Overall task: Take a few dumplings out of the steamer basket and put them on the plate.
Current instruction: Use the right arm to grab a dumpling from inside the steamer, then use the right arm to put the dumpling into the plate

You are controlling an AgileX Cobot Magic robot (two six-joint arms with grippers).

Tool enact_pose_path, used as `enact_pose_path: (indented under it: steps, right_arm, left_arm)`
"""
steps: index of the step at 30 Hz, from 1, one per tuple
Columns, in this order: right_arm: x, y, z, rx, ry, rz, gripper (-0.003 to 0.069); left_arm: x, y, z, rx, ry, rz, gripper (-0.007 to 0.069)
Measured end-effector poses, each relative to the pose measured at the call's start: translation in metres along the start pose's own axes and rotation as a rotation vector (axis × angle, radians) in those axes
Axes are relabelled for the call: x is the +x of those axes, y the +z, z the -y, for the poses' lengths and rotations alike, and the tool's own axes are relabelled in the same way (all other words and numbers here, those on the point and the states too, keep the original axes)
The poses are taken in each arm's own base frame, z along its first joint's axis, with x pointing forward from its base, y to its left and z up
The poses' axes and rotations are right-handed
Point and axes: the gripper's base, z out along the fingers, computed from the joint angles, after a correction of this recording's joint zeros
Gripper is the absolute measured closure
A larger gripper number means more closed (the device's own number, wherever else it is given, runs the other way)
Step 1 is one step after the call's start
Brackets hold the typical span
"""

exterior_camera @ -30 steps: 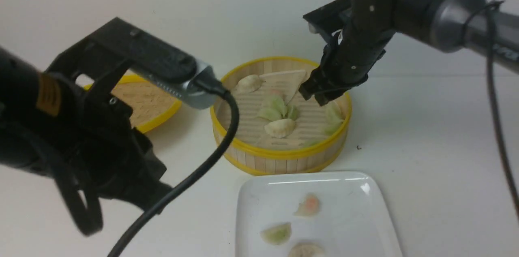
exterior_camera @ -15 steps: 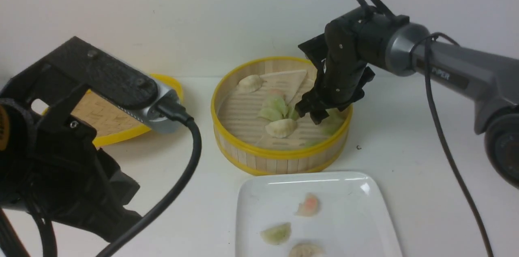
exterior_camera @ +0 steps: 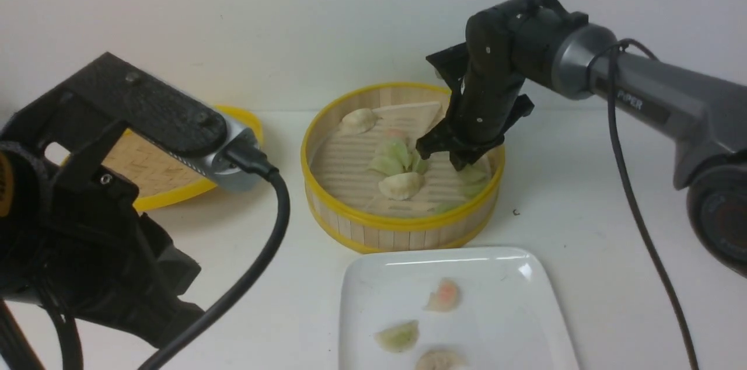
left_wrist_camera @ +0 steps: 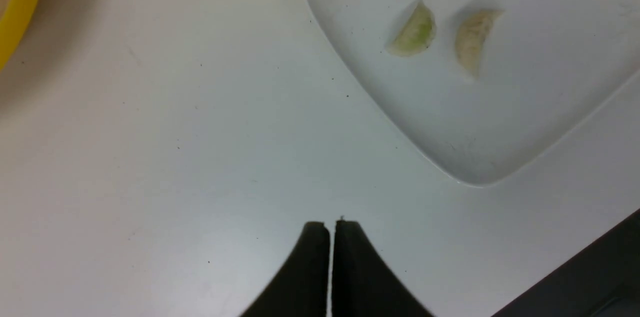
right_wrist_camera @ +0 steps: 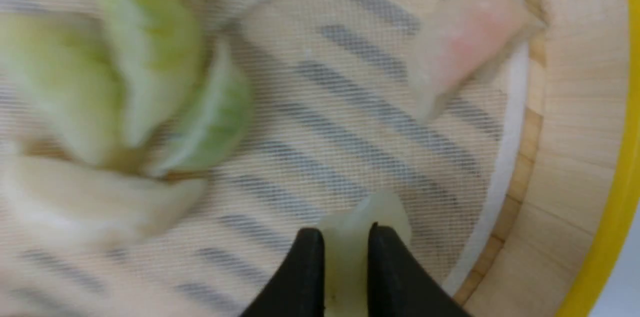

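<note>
The steamer basket (exterior_camera: 402, 222) stands at the table's middle with several dumplings (exterior_camera: 401, 185) on its ribbed floor. My right gripper (exterior_camera: 461, 163) reaches down inside its right part. In the right wrist view the gripper (right_wrist_camera: 344, 232) is shut on a pale green dumpling (right_wrist_camera: 350, 247) that rests on the mesh liner near the basket wall (right_wrist_camera: 575, 132). The white plate (exterior_camera: 373, 276) lies in front of the basket with three dumplings (exterior_camera: 444, 295) on it. My left gripper (left_wrist_camera: 330, 224) is shut and empty above bare table beside the plate (left_wrist_camera: 500, 122).
The flat woven yellow-rimmed lid (exterior_camera: 140, 163) lies at the left, partly behind my left arm. A cluster of green dumplings (right_wrist_camera: 150, 67) and a pink-tinted one (right_wrist_camera: 465, 42) lie close to the right gripper. A folded liner flap (exterior_camera: 417, 110) leans at the basket's back.
My right gripper has come down into the basket's right part and closed round a pale green dumpling. My left arm drew back to the left and then held still.
</note>
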Motion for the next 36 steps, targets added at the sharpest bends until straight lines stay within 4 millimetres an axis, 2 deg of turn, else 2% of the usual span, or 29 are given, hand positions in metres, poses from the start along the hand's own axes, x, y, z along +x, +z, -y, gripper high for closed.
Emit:
enact_pose_path:
  steps: [2,7,8,12,13,14,16,18,20,22,27,28,29,31,33,35,36]
  right_arm:
    - [-0.004,-0.014,-0.001,-0.016,0.001,0.013,0.0575]
    - [-0.014,-0.068,-0.002,-0.049,-0.003,0.127,0.0575]
    - [-0.014,-0.069,-0.002,-0.052,-0.003,0.131,0.0575]
    - [-0.009,-0.098,-0.006,-0.106,0.007,0.164,0.0575]
    - [-0.002,-0.110,-0.008,-0.131,0.009,0.165,0.0575]
    - [-0.001,-0.112,-0.008,-0.134,0.008,0.164,0.0575]
    - [0.020,-0.128,-0.013,-0.158,0.002,0.138,0.0575]
    - [0.038,-0.134,-0.018,-0.168,-0.014,0.105,0.0575]
    - [0.058,-0.135,-0.027,-0.181,-0.033,0.056,0.0575]
    - [0.090,-0.121,-0.043,-0.209,-0.060,-0.051,0.0575]
    - [0.138,-0.063,-0.067,-0.213,-0.093,-0.181,0.0575]
    - [0.139,-0.061,-0.067,-0.212,-0.094,-0.182,0.0575]
    - [0.145,-0.049,-0.067,-0.205,-0.087,-0.186,0.0572]
    - [0.147,-0.039,-0.066,-0.197,-0.074,-0.177,0.0549]
    - [0.146,-0.036,-0.067,-0.194,-0.063,-0.168,0.0515]
    - [0.144,-0.036,-0.066,-0.190,-0.043,-0.152,0.0383]
    - [0.144,-0.036,-0.066,-0.190,-0.043,-0.152,0.0383]
  left_arm:
    - [0.000,0.000,0.000,0.000,0.000,-0.001,0.0631]
    - [0.000,0.000,0.000,0.000,0.000,-0.001,0.0631]
    - [0.000,0.000,0.000,0.000,0.000,-0.001,0.0631]
    - [0.000,0.000,0.000,0.000,0.000,-0.001,0.0631]
    - [0.000,0.000,0.000,-0.001,0.000,-0.001,0.0631]
    - [0.000,0.000,0.000,-0.001,0.000,-0.001,0.0631]
    - [0.001,0.000,0.000,-0.001,0.000,-0.007,0.0631]
    - [0.001,0.000,0.000,-0.001,0.000,-0.009,0.0631]
    - [0.001,0.000,0.000,-0.001,0.000,-0.009,0.0631]
    - [0.001,0.000,0.000,-0.001,0.000,-0.008,0.0631]
    - [0.000,0.000,0.000,-0.001,0.000,0.003,0.0631]
    - [0.000,0.000,0.000,-0.001,0.000,0.003,0.0631]
    - [0.000,0.000,0.000,-0.001,0.000,0.003,0.0631]
    - [0.000,0.000,0.000,-0.001,0.000,0.003,0.0631]
    - [0.000,0.000,0.000,0.000,0.000,0.003,0.0631]
    - [0.000,0.000,0.000,0.000,0.000,0.003,0.0631]
    - [0.000,0.000,0.000,0.000,0.000,0.003,0.0631]
